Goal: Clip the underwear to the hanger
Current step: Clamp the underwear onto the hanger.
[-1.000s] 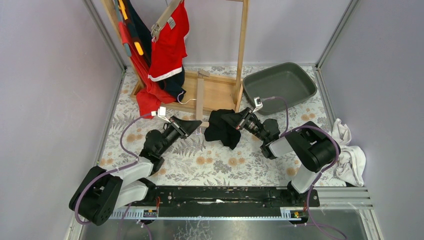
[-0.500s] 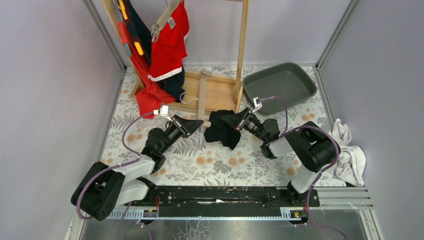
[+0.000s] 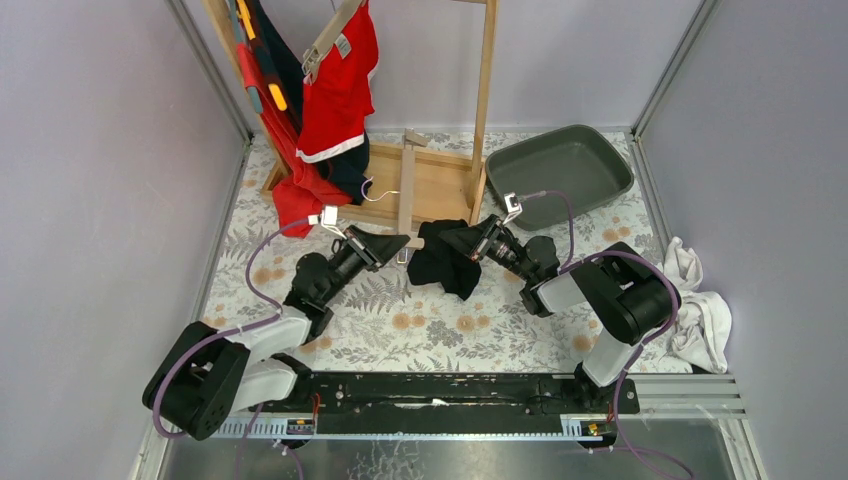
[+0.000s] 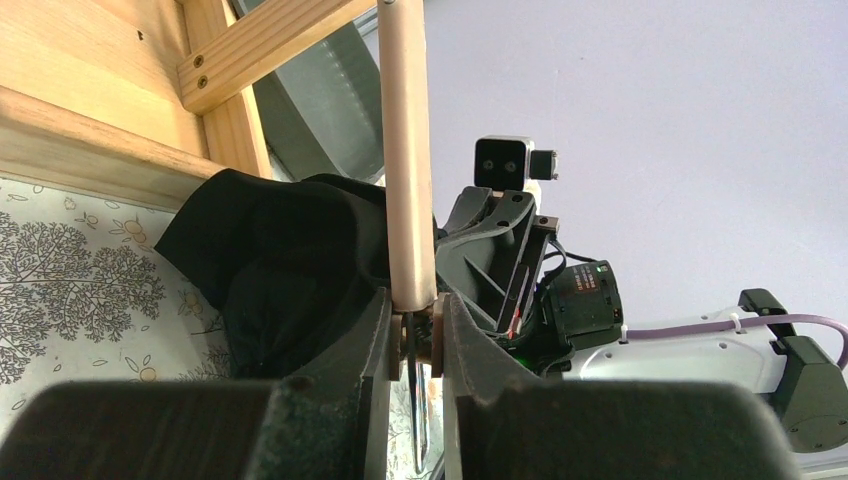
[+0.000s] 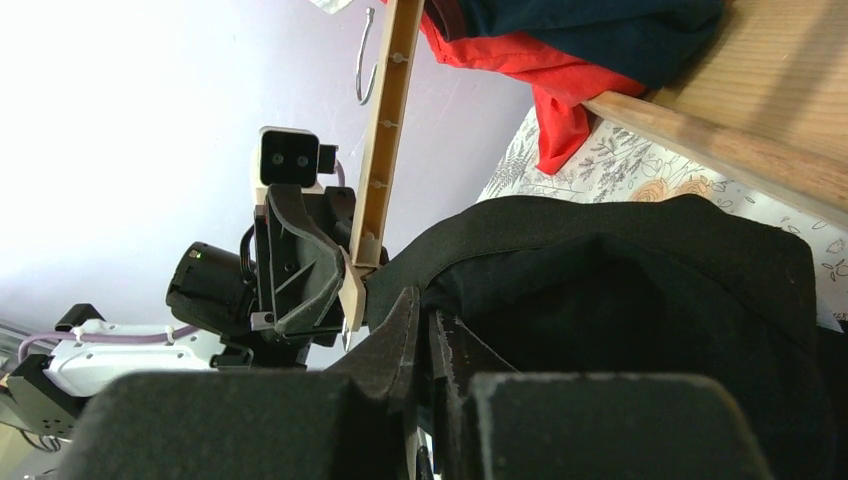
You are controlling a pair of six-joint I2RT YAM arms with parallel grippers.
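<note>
A wooden hanger [image 3: 405, 195] with a metal hook lies over the rack's wooden base, pointing away from me. My left gripper [image 3: 403, 243] is shut on the clip at its near end [image 4: 414, 320]; the hanger's bar [image 4: 405, 150] runs straight back from the jaws. The black underwear [image 3: 440, 262] hangs bunched just right of that clip. My right gripper [image 3: 452, 240] is shut on the underwear's upper edge [image 5: 425, 310], and the cloth [image 5: 620, 290] hangs down below the fingers. The hanger's clip end [image 5: 358, 290] sits just left of the waistband; contact is unclear.
A wooden rack [image 3: 485, 100] at the back carries red and navy garments [image 3: 335, 90] on another hanger. A grey tub [image 3: 560, 170] stands at the back right. White cloths [image 3: 700, 310] lie at the right edge. Walls close in on both sides.
My left gripper has moved slightly forward and right with the hanger, bringing its clip end closer to the underwear. The right gripper and underwear have barely moved.
</note>
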